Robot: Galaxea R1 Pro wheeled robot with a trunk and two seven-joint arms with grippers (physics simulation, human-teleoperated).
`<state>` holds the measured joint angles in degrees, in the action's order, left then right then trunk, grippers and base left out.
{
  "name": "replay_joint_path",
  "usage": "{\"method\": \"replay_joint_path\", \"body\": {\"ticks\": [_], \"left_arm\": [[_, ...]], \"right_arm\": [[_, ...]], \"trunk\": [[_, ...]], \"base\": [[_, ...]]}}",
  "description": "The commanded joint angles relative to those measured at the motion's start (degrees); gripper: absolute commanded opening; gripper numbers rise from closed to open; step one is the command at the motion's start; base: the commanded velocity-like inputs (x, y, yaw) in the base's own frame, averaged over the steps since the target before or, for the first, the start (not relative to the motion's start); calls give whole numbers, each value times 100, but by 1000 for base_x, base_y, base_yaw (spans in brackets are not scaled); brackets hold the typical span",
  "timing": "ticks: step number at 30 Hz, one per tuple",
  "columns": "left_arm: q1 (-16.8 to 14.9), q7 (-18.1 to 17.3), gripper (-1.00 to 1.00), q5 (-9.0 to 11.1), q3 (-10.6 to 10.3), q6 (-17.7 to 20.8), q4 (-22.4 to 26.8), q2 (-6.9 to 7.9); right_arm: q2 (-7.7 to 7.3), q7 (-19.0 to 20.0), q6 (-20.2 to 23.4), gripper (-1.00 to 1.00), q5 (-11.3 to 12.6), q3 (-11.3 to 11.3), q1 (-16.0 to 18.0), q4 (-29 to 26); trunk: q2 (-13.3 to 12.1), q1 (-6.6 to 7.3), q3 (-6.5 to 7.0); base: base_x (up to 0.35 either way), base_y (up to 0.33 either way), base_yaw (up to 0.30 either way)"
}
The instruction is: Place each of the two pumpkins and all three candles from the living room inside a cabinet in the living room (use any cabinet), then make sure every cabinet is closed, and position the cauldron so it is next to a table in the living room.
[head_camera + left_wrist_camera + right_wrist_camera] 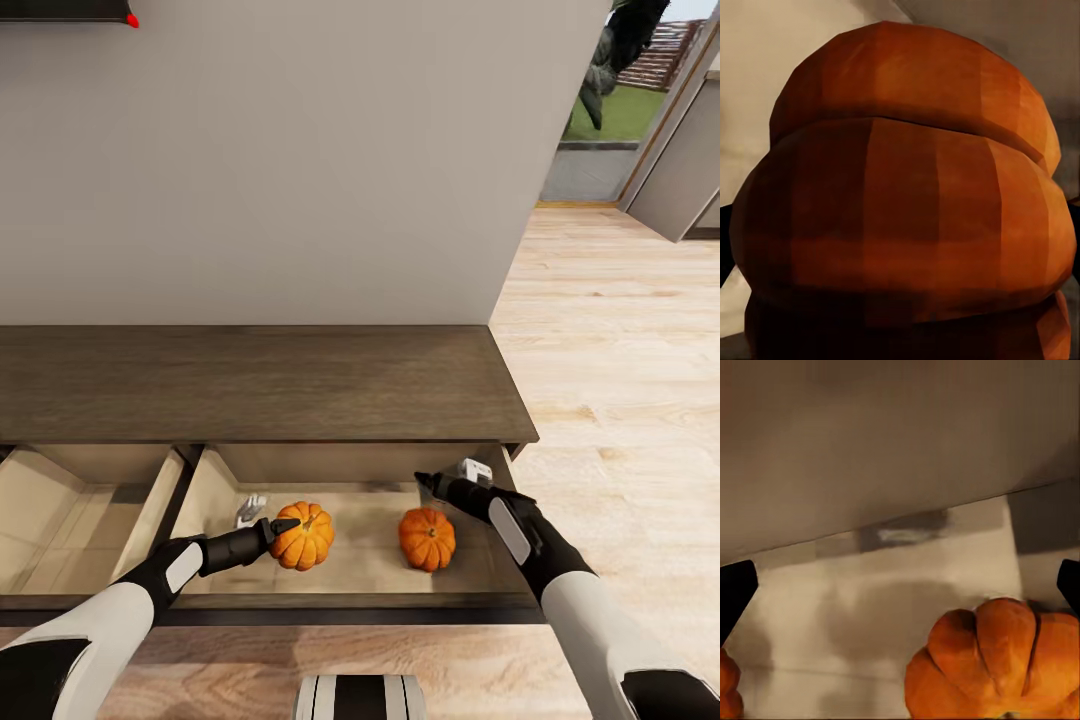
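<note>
Two pumpkins in the open cabinet drawer

The left gripper (283, 528) has its jaws pinching the left pumpkin (303, 536) over the pale floor of the cabinet's (260, 385) pulled-out right drawer (360, 560). The right pumpkin (427, 538) sits near the drawer's right wall, just under the right gripper (425, 482), whose jaws stand spread and empty. Pale objects lie by the drawer's back corners.

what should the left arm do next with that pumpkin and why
Probably open the fingers and lift the left gripper away. The pumpkin it holds already sits low inside the open drawer of the cabinet, beside the other pumpkin, and fills the left wrist view. The right gripper looks empty, fingers apart.
</note>
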<state>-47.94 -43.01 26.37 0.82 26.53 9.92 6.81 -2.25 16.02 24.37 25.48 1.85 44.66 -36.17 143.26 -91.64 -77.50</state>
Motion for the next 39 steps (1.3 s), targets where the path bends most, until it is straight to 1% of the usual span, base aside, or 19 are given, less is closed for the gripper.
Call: {"method": "replay_joint_path", "body": {"ticks": [1, 3, 5, 10, 13, 16, 17, 33, 35, 37, 38, 39], "left_arm": [[22, 202, -100, 53, 76, 26, 1, -21], [22, 530, -100, 59, 71, 27, -3, -47], [22, 659, -100, 61, 68, 28, -5, -48], [22, 717, -100, 53, 67, 28, -12, -33], [22, 723, -100, 53, 67, 31, -21, -35], [22, 724, -100, 53, 67, 28, -18, -27], [22, 724, 100, 53, 67, 28, -17, -25], [15, 716, 100, 76, 110, -6, 10, 37], [15, 712, 100, 78, 252, -9, 10, 85], [15, 705, 100, 79, 441, -14, 14, 131], [16, 700, 100, 79, 549, -18, 27, 179], [17, 687, 100, 79, 600, -23, 177, 288]], "right_arm": [[7, 32, 28, 100, -11, 0, -1, -54], [12, 57, 58, 100, -22, 6, -1, -95], [18, 64, 78, 100, -25, 8, -1, -102], [23, 68, 85, 100, -25, 22, -1, -107], [23, 68, 85, 100, -26, 134, -1, -109], [22, 68, 85, 100, -22, 169, -1, -109], [23, 68, 85, 100, -20, 172, -1, -109], [20, 68, 92, 100, 7, 167, -1, -104], [17, 68, 93, 100, 9, 167, -1, -101], [19, 68, 94, 100, 13, 168, -1, -101], [21, 68, 94, 100, 16, 167, -1, -100], [22, 68, 94, 100, 18, 169, -1, -100]], "trunk": [[-2, -4, -1], [-2, -4, -1], [-2, -4, -1], [-2, -4, -1], [-2, -4, -1], [-2, -4, -1], [-2, -4, -1], [-2, -4, -1], [-2, -4, -1], [-2, -4, -1], [-2, -4, -1], [-2, -4, -1]], "base": [[0, 0, 0], [0, 0, 0], [0, 0, 0], [0, 0, 0], [0, 0, 0], [0, 0, 0], [0, 0, 0], [0, 0, 0], [0, 0, 0], [0, 0, 0], [0, 0, 0], [0, 0, 0]]}}
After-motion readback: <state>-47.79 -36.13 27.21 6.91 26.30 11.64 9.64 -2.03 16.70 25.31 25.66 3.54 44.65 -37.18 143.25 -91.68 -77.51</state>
